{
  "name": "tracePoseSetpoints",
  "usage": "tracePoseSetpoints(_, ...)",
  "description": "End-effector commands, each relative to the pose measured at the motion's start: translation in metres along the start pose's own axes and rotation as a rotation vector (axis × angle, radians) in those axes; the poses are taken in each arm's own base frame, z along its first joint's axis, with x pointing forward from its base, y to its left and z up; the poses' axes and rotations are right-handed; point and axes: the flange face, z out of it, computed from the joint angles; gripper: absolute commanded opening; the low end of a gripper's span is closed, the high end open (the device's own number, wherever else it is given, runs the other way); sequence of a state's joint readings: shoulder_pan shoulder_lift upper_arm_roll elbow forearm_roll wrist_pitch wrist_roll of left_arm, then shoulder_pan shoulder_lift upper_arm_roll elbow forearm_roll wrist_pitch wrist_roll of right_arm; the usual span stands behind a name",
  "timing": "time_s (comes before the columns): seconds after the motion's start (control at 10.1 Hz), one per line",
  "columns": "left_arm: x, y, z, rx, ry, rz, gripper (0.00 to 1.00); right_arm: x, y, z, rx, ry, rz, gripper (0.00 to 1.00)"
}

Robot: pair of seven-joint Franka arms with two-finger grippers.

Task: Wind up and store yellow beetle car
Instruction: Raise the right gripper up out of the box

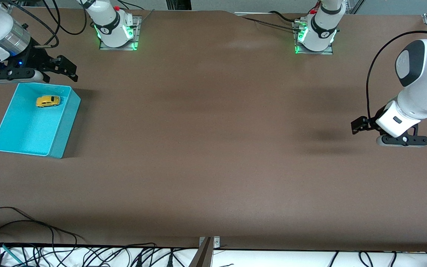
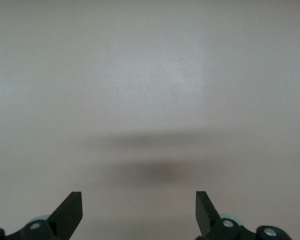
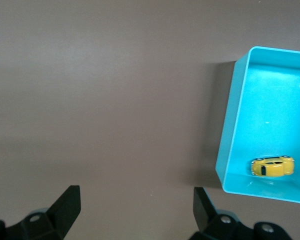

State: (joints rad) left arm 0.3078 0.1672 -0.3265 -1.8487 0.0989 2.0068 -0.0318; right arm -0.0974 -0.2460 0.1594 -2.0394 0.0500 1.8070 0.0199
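**One car, boxed**

Only the front view shows both arms. The car [image 1: 48, 101] lies in the teal box [image 1: 65, 122] at upper left, just below the right gripper [image 1: 56, 71], whose jaws are spread and empty. The right wrist view shows car [image 3: 272, 166] and box [image 3: 229, 145] at its lower right. The left gripper [image 2: 139, 212], spread, hangs over bare table [image 2: 150, 75].

Right gripper [image 1: 63, 68] hangs in the air at its own end, fingers [image 3: 65, 207] spread wide, empty. Left gripper [image 1: 360, 124] hovers at its end, fingers [image 2: 70, 210] apart, empty.
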Motion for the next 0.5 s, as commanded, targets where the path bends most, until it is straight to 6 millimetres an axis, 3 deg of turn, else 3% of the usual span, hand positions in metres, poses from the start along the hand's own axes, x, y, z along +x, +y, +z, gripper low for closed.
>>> tracePoseSetpoints(0.0, -0.0015, -0.0015, -0.0039, -0.021, -0.004, 0.016, 1.0, -0.0038, 0.0047, -0.0021, -0.073, 0.01, -0.005, 1.0)
tracePoseSetpoints(0.4, -0.0015, -0.0015, -0.0039, -0.021, -0.004, 0.016, 1.0, -0.0056, 0.0014, -0.0037, -0.071, 0.008, -0.015, 1.0)
